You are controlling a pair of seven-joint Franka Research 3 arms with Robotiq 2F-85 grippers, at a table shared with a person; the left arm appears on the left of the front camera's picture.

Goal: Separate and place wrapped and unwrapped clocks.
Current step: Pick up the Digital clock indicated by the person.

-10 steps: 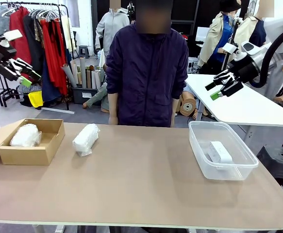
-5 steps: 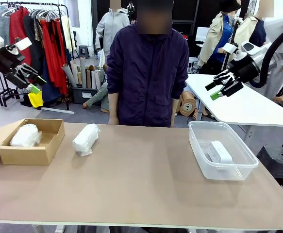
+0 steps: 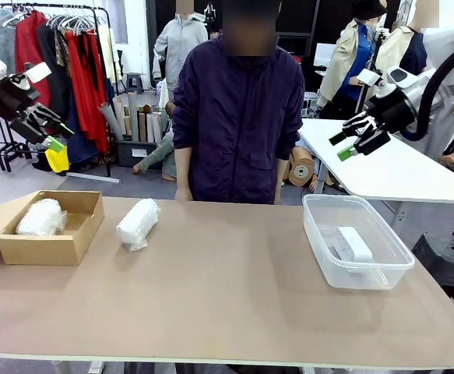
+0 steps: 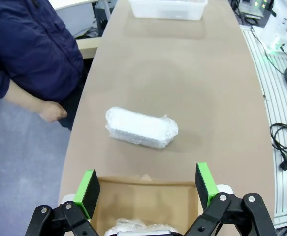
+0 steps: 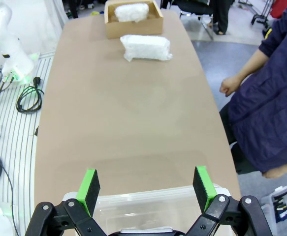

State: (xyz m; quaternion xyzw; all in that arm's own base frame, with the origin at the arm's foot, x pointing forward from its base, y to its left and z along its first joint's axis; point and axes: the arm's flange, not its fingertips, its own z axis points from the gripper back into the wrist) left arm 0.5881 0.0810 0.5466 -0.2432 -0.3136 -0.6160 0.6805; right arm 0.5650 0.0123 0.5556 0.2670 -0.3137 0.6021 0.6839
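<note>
1. Brown table [image 3: 227, 312], front view: left claw [image 3: 55, 134] has shifted slightly, spread empty above the box [image 3: 47, 249]; right claw [image 3: 339, 146], spread, above the bare clock [image 3: 353, 244] in its bin [image 3: 367, 274].
2. Left wrist view: loose bundle [image 4: 141, 129] lies beyond the claw, unboxed.
3. Right wrist view: bin [image 5: 148, 204] directly beneath; sorting looks unfinished.

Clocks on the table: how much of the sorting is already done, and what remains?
Done: one wrapped bundle lies inside the cardboard box, and the bare clock lies in the clear tub. In hand: nothing; the left gripper and the right gripper hang open above the table's ends. Remaining: the second wrapped bundle lies on the bare table beside the box, probably bound for it.
</note>
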